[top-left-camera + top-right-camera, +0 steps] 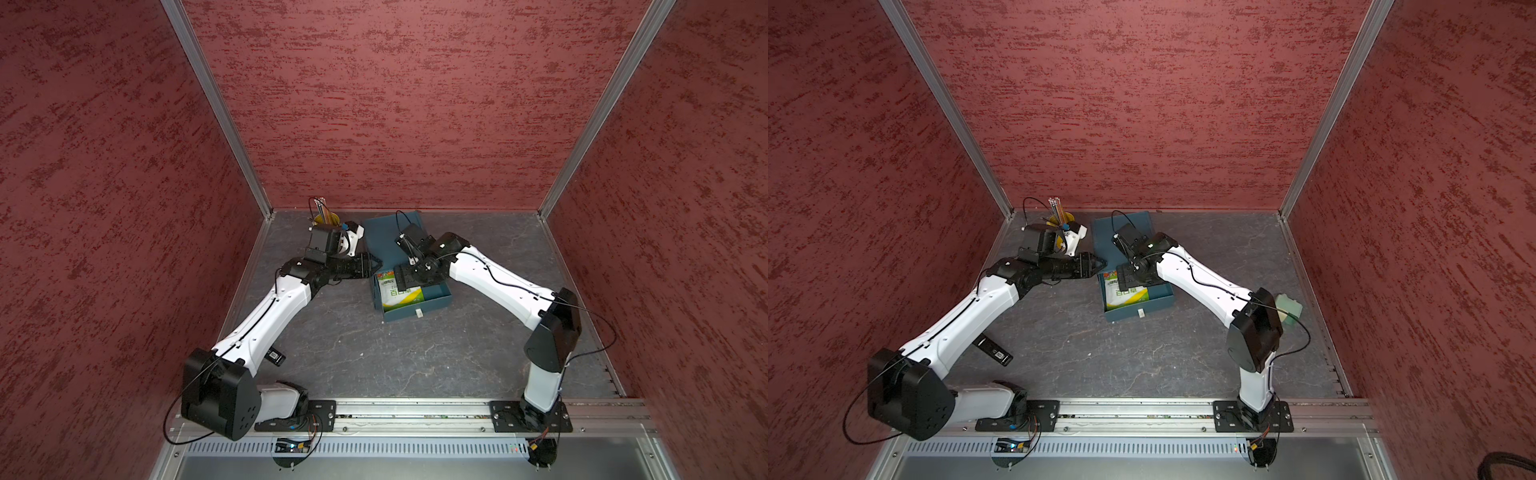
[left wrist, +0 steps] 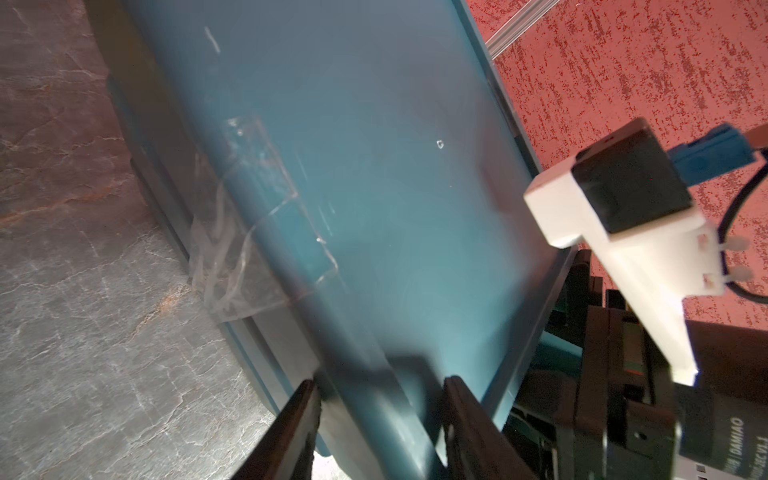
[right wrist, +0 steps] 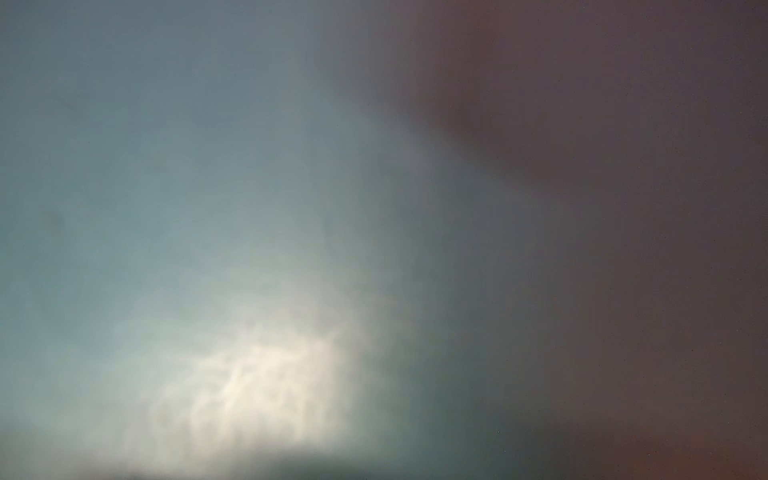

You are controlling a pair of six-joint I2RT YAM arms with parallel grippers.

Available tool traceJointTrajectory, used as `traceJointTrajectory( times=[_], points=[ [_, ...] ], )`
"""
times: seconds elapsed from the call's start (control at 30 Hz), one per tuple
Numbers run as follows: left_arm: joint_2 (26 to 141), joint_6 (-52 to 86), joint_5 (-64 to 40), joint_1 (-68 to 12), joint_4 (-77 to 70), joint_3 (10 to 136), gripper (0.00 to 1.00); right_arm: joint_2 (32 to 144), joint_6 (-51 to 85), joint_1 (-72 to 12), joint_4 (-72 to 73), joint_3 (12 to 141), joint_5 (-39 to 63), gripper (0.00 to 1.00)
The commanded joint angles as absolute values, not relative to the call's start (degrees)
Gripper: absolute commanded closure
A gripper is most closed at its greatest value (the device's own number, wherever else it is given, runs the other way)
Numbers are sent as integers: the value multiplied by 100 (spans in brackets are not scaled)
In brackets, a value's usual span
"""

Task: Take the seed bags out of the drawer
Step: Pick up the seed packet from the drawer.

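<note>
**Drawer open, no bag out yet**

Closest to me, the table (image 1: 374, 365) is flat grey stone with thin pale cracks. No bag lies on it. A thin black stick (image 1: 994, 351) with a small white label rests under my left arm. A pale green block (image 1: 1291, 307) sits behind my right elbow.

Next comes the drawer (image 1: 415, 313). It is teal, smooth and hard, with low straight walls. It is pulled out, so that step is done. Inside lies one bag (image 1: 403, 297), flat and shiny, white and green with bright print. I see only this one. Others may hide under it or under my arm. All the taking out is left to do.

My right gripper (image 1: 405, 280) is down in the drawer, right over the bag. Its jaws stand wide apart. I cannot tell if they touch the bag, because my right wrist view is all blur.

My left gripper (image 2: 382, 382) is clamped on the rounded edge of the box (image 2: 374, 166), one finger on each side. The box is teal too, with crinkly clear tape (image 2: 249, 232) stuck on it.

Farthest away, a yellow cup (image 1: 330, 218) holds thin sticks.
</note>
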State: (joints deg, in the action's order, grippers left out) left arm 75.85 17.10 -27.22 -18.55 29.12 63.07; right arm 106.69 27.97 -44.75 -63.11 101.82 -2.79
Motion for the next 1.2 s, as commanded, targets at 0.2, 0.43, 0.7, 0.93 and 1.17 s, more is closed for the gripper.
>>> traceJointTrajectory(
  times=[0.2, 0.43, 0.7, 0.93, 1.17],
  points=[
    [7805, 1517, -2615, -1855, 3308, 6183, 51, 11267, 2569, -4541, -6118, 10195, 1243, 11],
    [7805, 1529, -2625, -1858, 3304, 6156, 52, 11496, 2564, -4671, -6064, 10241, 1586, 10],
    [7787, 1548, -2602, -1860, 3309, 6152, 52, 11444, 2706, -4682, -6017, 10196, 1327, 27],
    [7744, 1530, -2550, -1857, 3350, 6140, 52, 11208, 2830, -4667, -5964, 9981, 1099, 52],
    [7752, 1519, -2531, -1858, 3363, 6106, 52, 10980, 2968, -4606, -5889, 9766, 1011, 76]
  ],
)
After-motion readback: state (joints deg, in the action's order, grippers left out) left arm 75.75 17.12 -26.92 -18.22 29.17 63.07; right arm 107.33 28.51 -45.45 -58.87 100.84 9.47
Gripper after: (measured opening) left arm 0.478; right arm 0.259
